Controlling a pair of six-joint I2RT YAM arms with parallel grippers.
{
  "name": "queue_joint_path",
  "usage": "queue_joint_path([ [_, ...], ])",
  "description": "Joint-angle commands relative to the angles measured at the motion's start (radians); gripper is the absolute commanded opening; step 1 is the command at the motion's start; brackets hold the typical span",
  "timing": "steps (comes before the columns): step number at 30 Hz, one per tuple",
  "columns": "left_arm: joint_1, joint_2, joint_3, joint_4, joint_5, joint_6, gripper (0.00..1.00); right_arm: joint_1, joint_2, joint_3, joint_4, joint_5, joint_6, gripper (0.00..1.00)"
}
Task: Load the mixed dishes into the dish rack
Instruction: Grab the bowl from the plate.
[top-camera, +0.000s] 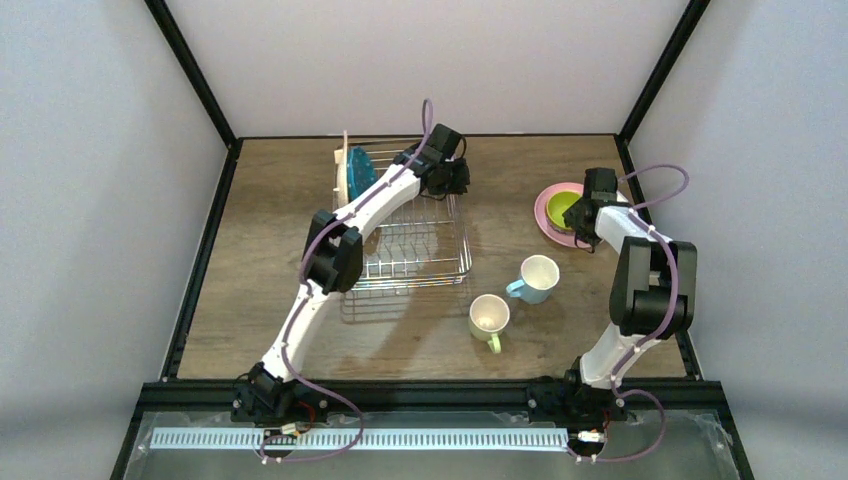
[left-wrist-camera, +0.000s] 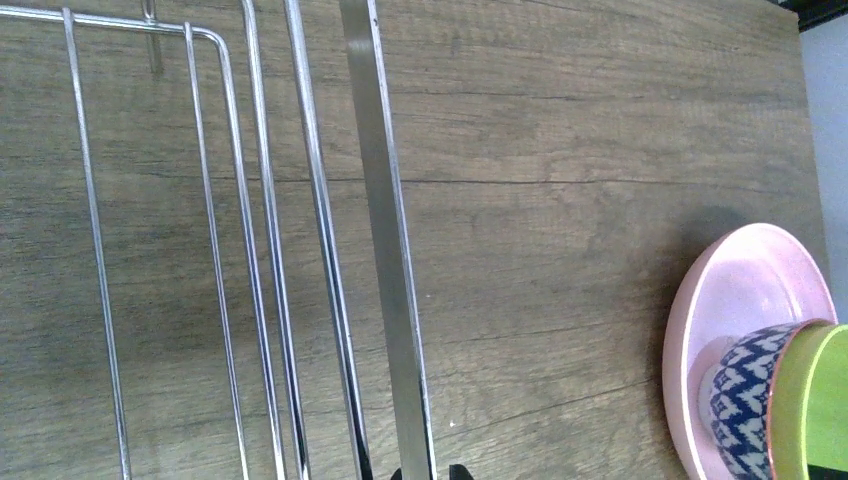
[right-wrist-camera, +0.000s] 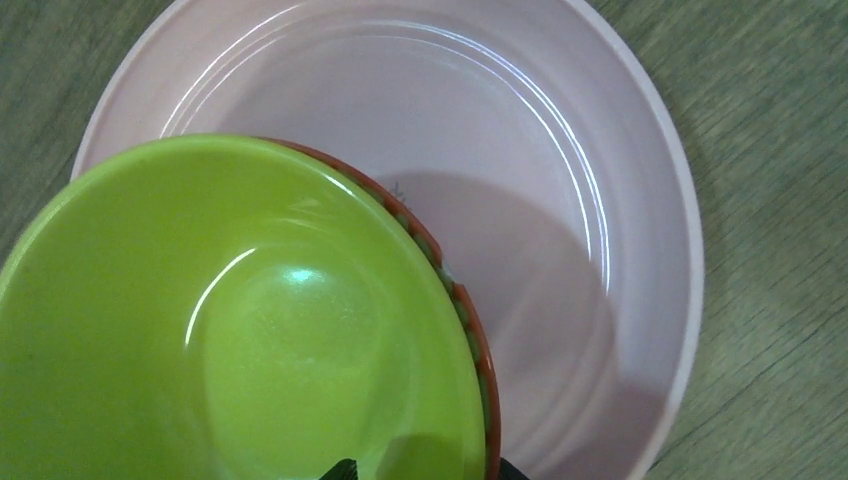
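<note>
Lime-inside bowl (right-wrist-camera: 240, 330) sits on the pink plate (right-wrist-camera: 560, 200) on the tabletop (top-camera: 270, 300), right of the dish rack (top-camera: 440, 262). Right fingers (right-wrist-camera: 342, 472) straddle its rim; whether they clamp it, I cannot tell. Left fingers (left-wrist-camera: 456, 472) hover at the rack's far right corner, opening unclear.

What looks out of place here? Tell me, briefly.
Nothing is spilled or broken. Only the bowl looks odd: it sits off-centre on the pink plate, crowded against one rim. The blue mug and green mug stand upright on the table.
</note>
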Motion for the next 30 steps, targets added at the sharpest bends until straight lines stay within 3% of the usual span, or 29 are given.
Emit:
queue_joint_path([
  [1,-0.021,0.083,-0.096,-0.197,-0.033,0.164,0.09,-0.007,0.018,0.006,0.026,-0.001,0.021,0.67],
  [4,-0.021,0.067,-0.114,-0.197,-0.045,0.164,0.23,-0.007,0.023,-0.003,0.027,-0.001,0.025,0.49],
  [8,-0.02,0.038,-0.143,-0.186,-0.066,0.161,0.4,-0.007,0.017,-0.011,0.024,0.002,0.029,0.34],
  [15,-0.021,0.017,-0.144,-0.187,-0.076,0.144,0.5,-0.006,-0.002,-0.004,0.002,0.012,0.02,0.05],
  [18,-0.02,0.006,-0.145,-0.183,-0.081,0.136,0.54,-0.006,-0.01,0.002,-0.003,0.01,0.015,0.01],
  [30,-0.021,-0.058,-0.142,-0.145,-0.115,0.101,0.67,-0.006,-0.04,0.106,-0.056,-0.001,-0.008,0.01],
])
